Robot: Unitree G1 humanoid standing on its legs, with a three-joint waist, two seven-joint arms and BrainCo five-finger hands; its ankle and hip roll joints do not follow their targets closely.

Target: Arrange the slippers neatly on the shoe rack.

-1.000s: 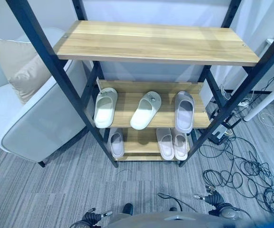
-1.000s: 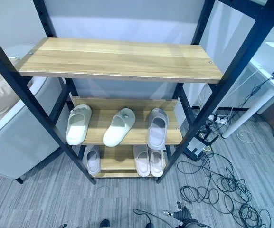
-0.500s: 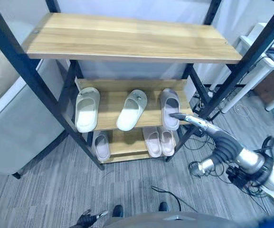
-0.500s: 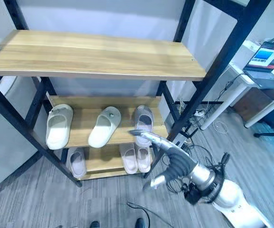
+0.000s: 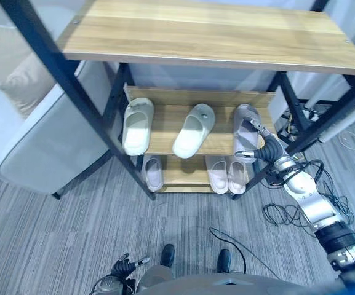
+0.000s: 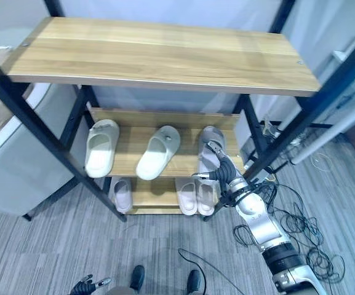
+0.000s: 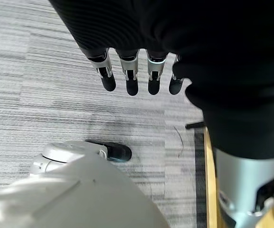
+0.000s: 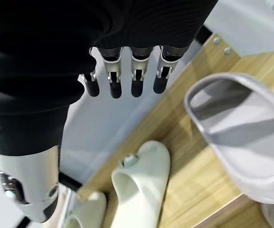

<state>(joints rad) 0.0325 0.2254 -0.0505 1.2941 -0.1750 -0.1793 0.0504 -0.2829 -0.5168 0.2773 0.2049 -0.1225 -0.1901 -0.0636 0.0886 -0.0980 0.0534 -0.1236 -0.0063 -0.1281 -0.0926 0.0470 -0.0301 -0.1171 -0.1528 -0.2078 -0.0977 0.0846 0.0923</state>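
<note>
The shoe rack (image 5: 165, 144) carries three slippers on its middle shelf: two cream ones (image 5: 138, 126) (image 5: 192, 130) and a grey slipper (image 5: 245, 128) at the right end. A single pale slipper (image 5: 154, 173) and a pale pair (image 5: 225, 176) lie on the bottom shelf. My right hand (image 5: 258, 146) is open at the grey slipper's near end, fingers (image 8: 122, 80) straight above the slipper (image 8: 241, 142) and holding nothing. My left hand (image 5: 120, 268) hangs low over the floor, its fingers (image 7: 132, 78) straight.
A wide wooden top shelf (image 5: 208, 37) overhangs the slippers. A pale armchair with a beige cushion (image 5: 35, 141) stands left of the rack. Loose cables (image 5: 300, 209) cover the floor at the right, beside a white table leg (image 5: 343, 120). Dark rack posts (image 5: 66, 92) slant across.
My right arm has come up from the floor and reached in to the grey slipper on the middle shelf. The camera has shifted; the slippers lie where they were.
</note>
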